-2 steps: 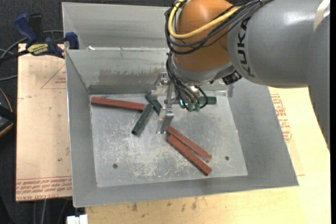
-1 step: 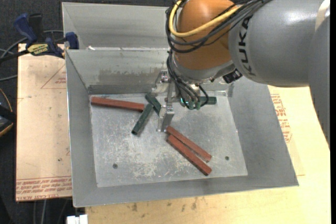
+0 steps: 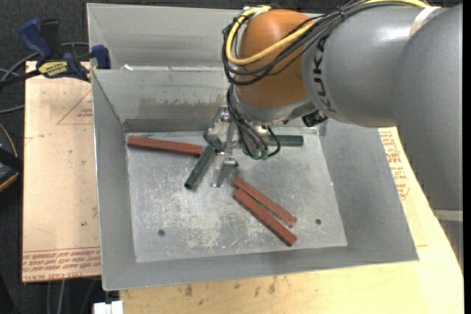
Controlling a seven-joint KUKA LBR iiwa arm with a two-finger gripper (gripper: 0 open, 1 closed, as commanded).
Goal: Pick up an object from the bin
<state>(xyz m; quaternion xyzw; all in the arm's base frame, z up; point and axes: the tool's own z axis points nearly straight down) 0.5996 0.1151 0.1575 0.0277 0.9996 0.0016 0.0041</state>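
Note:
My gripper (image 3: 218,160) hangs low in the middle of the bin, under the orange wrist cover, and its metal fingers (image 3: 224,173) stand open. A dark green stick (image 3: 197,170) lies slanted on the floor, its upper end right at the fingertips; I cannot tell whether they touch it. A red-brown stick (image 3: 165,145) lies just left of the gripper, running towards the left wall. Two more red-brown sticks (image 3: 266,211) lie side by side just below and right of the fingers.
Another dark green stick (image 3: 290,140) shows partly behind the wrist near the right wall. The arm and its cables cover the bin's back right part. Bare metal floor lies at the front left.

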